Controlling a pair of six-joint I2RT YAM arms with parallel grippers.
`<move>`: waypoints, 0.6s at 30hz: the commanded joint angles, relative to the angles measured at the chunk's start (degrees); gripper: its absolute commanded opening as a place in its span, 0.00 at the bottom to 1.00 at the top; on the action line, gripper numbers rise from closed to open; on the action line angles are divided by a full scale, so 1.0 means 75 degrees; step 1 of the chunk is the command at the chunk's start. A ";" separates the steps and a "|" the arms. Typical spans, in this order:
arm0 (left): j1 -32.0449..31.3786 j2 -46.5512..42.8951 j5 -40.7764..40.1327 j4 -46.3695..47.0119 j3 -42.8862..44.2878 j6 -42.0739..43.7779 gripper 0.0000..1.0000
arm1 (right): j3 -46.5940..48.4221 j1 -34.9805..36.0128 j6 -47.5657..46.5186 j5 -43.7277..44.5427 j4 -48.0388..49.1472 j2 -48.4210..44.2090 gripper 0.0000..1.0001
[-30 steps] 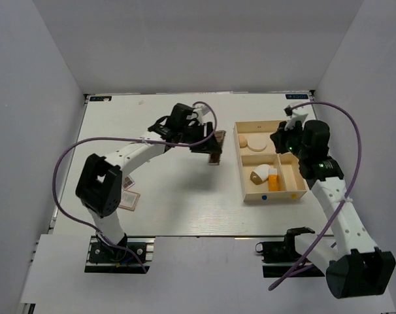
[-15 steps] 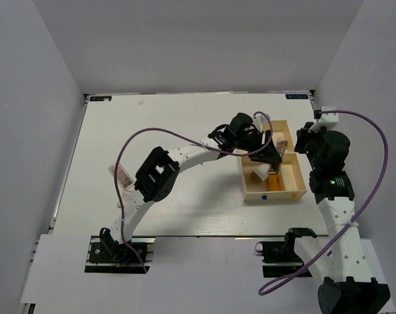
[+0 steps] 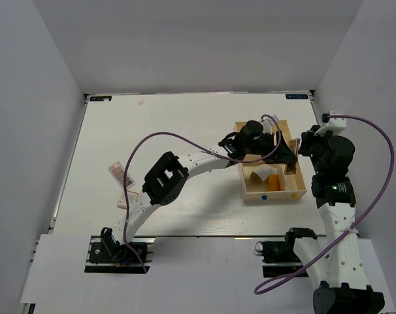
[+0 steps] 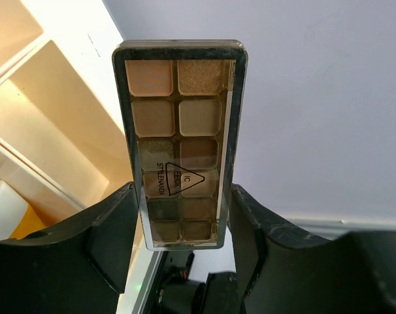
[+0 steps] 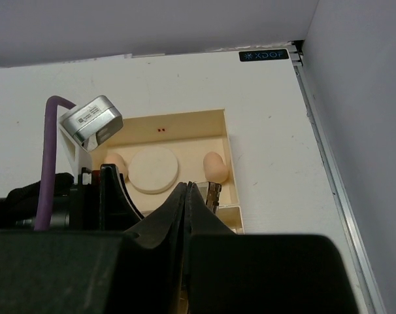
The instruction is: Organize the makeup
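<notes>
Brown eyeshadow palette point(image 4: 181, 131), rectangular and clear-lidded with rows of tan and brown pans, clamped by its lower end between the black fingers of the left gripper point(image 4: 181, 196), jaws set part-way apart to the palette's width. Poised on end above the right side of the pale wooden compartment box point(image 3: 284, 194), apparently over the near-right compartment; no contact with the wood, so far as can be told. In the box's far compartment, two peach egg sponges point(image 5: 214, 165) flanking a round cream puff point(image 5: 154, 170). In the near-left compartment, a white-and-brown teardrop sponge point(image 3: 256, 174) beside an orange tube point(image 3: 274, 180). Box sitting toward the right side of the white counter point(image 3: 172, 124). Right gripper point(image 5: 187, 193) pinched fully shut on nothing, hovering close by the box's right side. Well apart, near the counter's left edge, two small flat pinkish items point(image 3: 117, 171), too small to name, outside the box. Step in hand, by the look of it: stowing the palette. Next move, presumably: lower it straight into that compartment, long side parallel to the divider, clear of the walls and the right arm, then spread the jaws and lift away.
</notes>
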 commanded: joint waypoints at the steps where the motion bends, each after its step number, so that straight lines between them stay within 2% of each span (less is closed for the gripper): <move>1: -0.0160 -0.0141 -0.0679 0.0116 0.0249 -0.0059 0.31 | -0.0024 -0.0073 0.0159 -0.0036 0.0282 -0.0167 0.00; 18: -0.0536 0.0210 -0.1946 -0.0599 0.0495 -0.0504 0.33 | -0.0083 -0.0167 0.0346 -0.0423 0.0282 -0.0214 0.00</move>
